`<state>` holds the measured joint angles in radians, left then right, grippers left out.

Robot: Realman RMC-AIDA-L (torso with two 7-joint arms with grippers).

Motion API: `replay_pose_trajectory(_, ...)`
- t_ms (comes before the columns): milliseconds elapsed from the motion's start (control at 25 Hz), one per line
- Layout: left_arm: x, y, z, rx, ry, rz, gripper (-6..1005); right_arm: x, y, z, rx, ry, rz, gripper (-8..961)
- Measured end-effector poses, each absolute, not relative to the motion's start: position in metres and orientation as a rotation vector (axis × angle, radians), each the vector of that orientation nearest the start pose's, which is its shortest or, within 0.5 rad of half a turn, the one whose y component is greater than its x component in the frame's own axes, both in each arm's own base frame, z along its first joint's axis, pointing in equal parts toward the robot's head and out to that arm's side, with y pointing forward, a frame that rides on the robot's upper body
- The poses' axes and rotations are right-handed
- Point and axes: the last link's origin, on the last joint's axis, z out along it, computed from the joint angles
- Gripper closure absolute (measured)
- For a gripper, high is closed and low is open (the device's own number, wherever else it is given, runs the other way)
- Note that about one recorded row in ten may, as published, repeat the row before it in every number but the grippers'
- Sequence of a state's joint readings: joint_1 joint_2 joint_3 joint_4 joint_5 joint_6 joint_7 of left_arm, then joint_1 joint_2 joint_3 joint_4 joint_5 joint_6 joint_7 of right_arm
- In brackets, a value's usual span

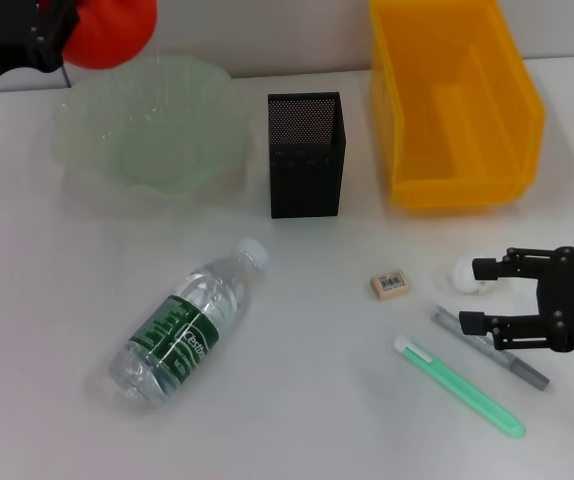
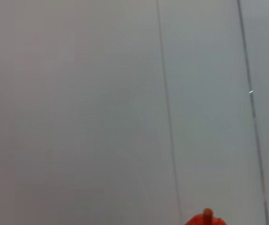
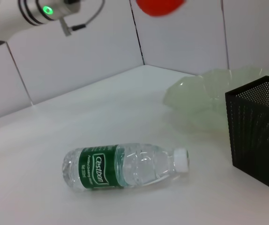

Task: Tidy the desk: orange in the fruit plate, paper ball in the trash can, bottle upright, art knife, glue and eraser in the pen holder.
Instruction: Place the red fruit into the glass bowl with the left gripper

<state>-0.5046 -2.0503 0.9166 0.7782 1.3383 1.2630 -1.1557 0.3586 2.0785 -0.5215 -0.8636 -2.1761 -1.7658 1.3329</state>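
Up at the far left corner, the left gripper (image 1: 62,40) holds the round red-orange fruit, the orange (image 1: 110,30), in the air above the far rim of the wide, shallow, pale-green translucent fruit plate (image 1: 152,130); its fingers are mostly out of sight, closed around the fruit as far as I can see from here, and the left wrist view catches only the orange's top and stem against the wall. Over on the right, the right gripper (image 1: 479,296) hangs low above the white table (image 1: 307,420) with its black fingers spread apart and nothing between them, the small lumpy white paper ball (image 1: 463,275) lying just beside its upper fingertip. Under that gripper lies a slim grey pen-like tool (image 1: 492,350), and beside it a mint-green stick with a white cap (image 1: 459,386). The small beige eraser (image 1: 389,285) with its printed label sits left of the paper ball. The clear plastic bottle (image 1: 189,325) with a dark green label and white cap lies on its side near the middle. The tall black mesh pen holder (image 1: 306,155) stands upright between the plate and the bright yellow rectangular trash can (image 1: 454,105)
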Motion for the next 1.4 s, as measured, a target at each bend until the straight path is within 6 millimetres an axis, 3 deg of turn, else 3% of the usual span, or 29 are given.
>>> replay_pose_trajectory(640, -0.237, 0.428, 0.009, -2.158, -0.427, -0.671, 941, 0.312, 0.269, 0.037, -2.731, 0.643, 0.581, 185)
replay_pose_trajectory(1040, -0.243, 0.439, -0.014, -2.167, -0.478, -0.485, 940, 0.313, 0.268, 0.037, -2.733, 0.644, 0.584, 185)
replay_pose_trajectory(1400, -0.24, 0.445, -0.02, -2.166, -0.48, -0.443, 941, 0.313, 0.267, 0.037, -2.736, 0.644, 0.588, 185)
